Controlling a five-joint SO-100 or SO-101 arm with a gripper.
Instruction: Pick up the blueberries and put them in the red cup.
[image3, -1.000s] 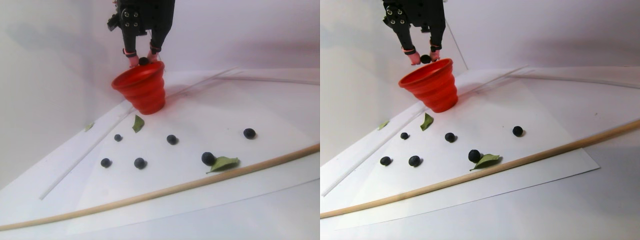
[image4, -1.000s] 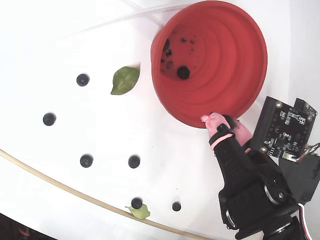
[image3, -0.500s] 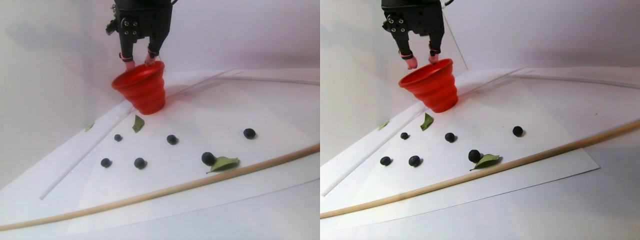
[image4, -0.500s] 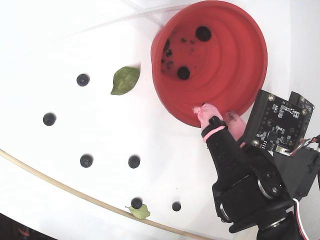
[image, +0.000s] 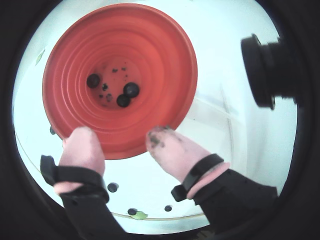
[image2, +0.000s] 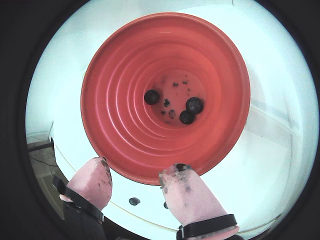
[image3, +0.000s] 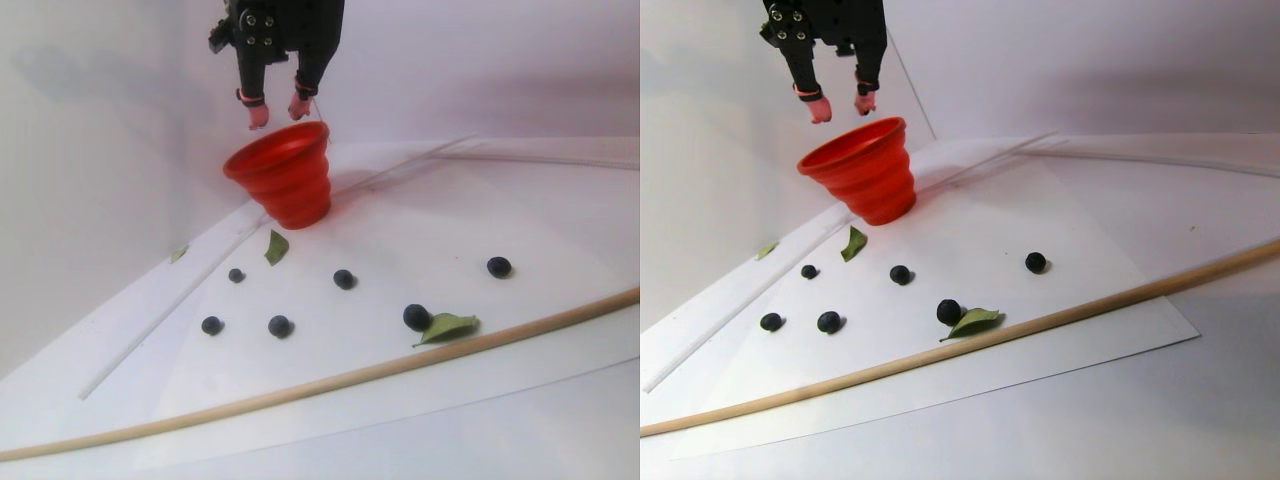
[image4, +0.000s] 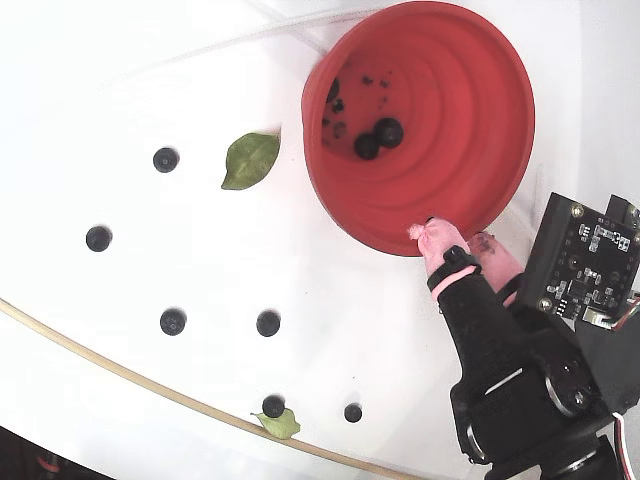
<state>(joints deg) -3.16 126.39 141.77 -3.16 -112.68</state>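
gripper (image2: 135, 176): released, empty, hovering above cup rim for a clean drop | red cup (image2: 120, 150): holds three blueberries (image2: 194, 104) | remaining berries (image4: 172, 321): scattered on counter (image4: 100, 80), well apart from cup

Red cup (image4: 420, 215) upright at far side, ribbed; three blueberries (image2: 187, 117) at its bottom. Six more berries (image4: 172, 322) scattered on white sheet nearer in stereo view.
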